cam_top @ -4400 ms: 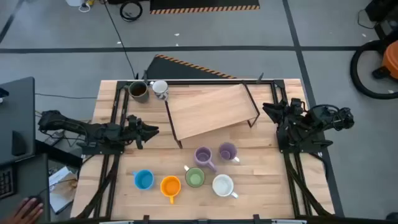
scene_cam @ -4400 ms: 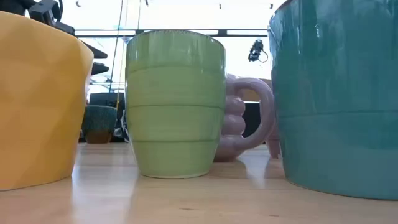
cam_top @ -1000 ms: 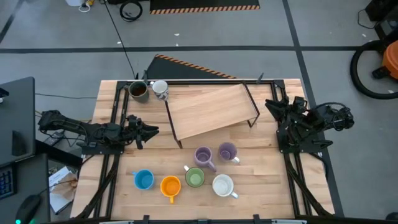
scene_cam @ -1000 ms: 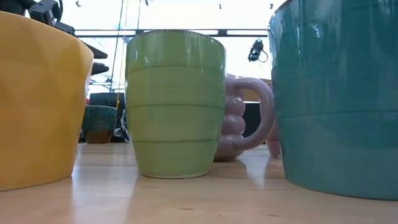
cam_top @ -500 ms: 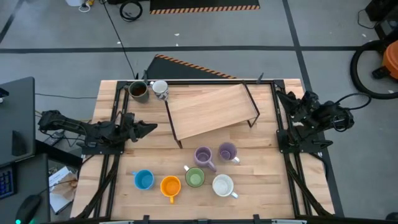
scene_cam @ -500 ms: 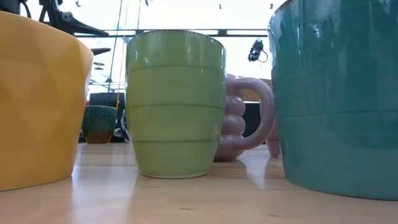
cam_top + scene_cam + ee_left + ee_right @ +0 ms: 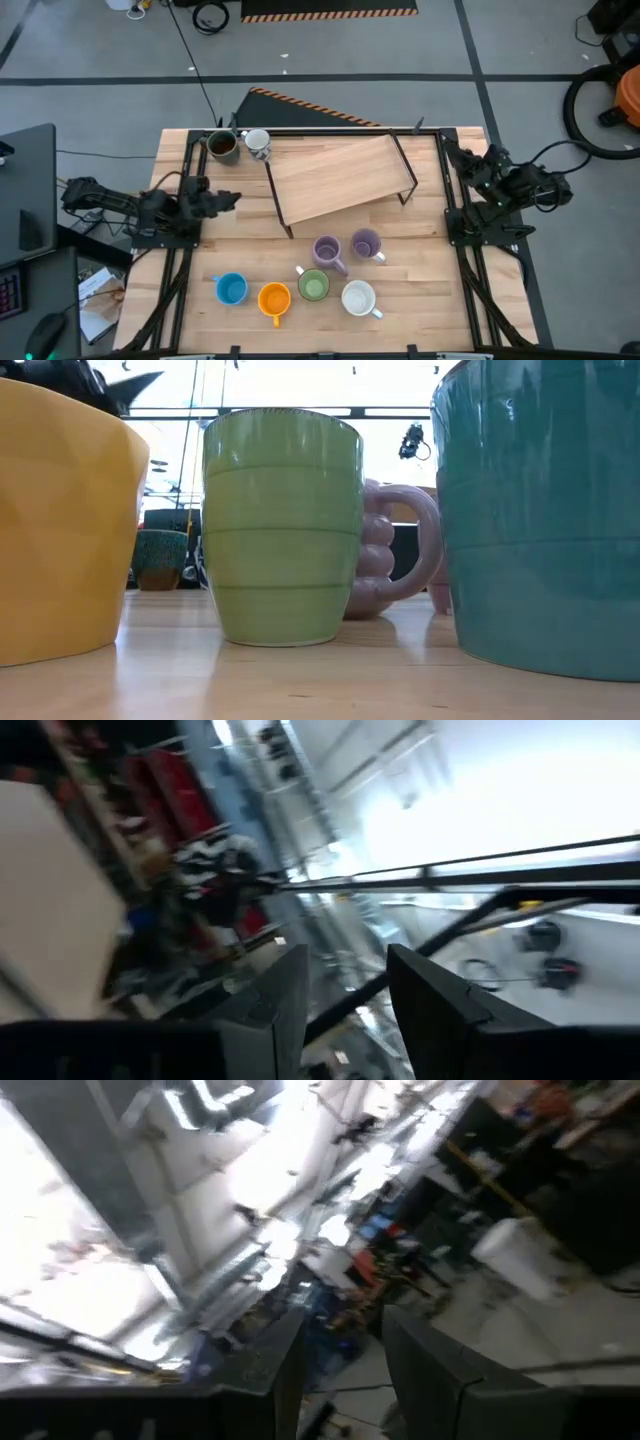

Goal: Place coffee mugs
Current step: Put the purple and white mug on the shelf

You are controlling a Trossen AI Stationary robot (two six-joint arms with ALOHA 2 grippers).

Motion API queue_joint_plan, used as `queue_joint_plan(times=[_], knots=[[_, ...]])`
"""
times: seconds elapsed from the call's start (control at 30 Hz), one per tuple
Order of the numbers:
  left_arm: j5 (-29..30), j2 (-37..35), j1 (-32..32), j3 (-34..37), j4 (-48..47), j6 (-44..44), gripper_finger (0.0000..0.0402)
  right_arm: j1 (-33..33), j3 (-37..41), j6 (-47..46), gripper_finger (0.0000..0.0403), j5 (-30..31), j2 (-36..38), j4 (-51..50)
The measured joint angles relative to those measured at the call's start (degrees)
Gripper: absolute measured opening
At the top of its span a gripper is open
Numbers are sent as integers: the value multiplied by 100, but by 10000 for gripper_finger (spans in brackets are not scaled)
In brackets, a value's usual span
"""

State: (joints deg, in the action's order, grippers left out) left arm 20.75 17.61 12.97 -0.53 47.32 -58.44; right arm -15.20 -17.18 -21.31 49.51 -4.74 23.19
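Along the near edge of the worktop (image 7: pixel 400 310) stand six of the mugs, none held. A blue mug (image 7: pixel 231 289), an orange mug (image 7: pixel 274 298), a green mug (image 7: pixel 314 286) and a white mug (image 7: pixel 358 297) form a rough row, with two purple mugs (image 7: pixel 327 250) just behind the green and white ones. A dark brown mug (image 7: pixel 222 147) and a patterned mug (image 7: pixel 258 144) sit side by side at the far left corner, close to the end of the wooden shelf (image 7: pixel 340 175) that lies across the far middle.

Both arms are raised at the sides, the left pointing inward across the worktop and the right toward the far edge, away from the front cluster. The left hand (image 7: pixel 222 196) hangs over the left rail with its fingers a little apart and nothing between them; the right hand (image 7: pixel 455 157) is over the right rail, likewise slightly parted and empty.

The deciding relation is probably nearness. The brown and patterned pair lies to the far side of the left hand and well apart from the right one. Within the front cluster, blue and orange fall to the left arm's side, white and the right-hand purple mug to the right arm's. Either arm would have to swing back toward the near edge and come down to reach them.
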Motion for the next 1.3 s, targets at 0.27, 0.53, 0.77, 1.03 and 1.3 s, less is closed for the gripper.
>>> queue_joint_plan(times=[0.27,0.53,0.77,1.03,1.3], knots=[[-221,2,0,-1036,-1732,545,142,0,-928,365,140,129,-956,-690],[1110,161,0,-2791,-4970,1265,142,2,-2368,-66,140,-664,-2016,-3185],[1840,504,0,-3129,-5102,1161,142,0,-3175,-88,140,-1712,-3319,-4272],[1861,824,0,-3139,-5087,781,142,0,-3948,-244,140,-2741,-4909,-5173],[1536,848,0,-3139,-5043,799,142,-132,-4907,-803,140,-3016,-6265,-6412]])
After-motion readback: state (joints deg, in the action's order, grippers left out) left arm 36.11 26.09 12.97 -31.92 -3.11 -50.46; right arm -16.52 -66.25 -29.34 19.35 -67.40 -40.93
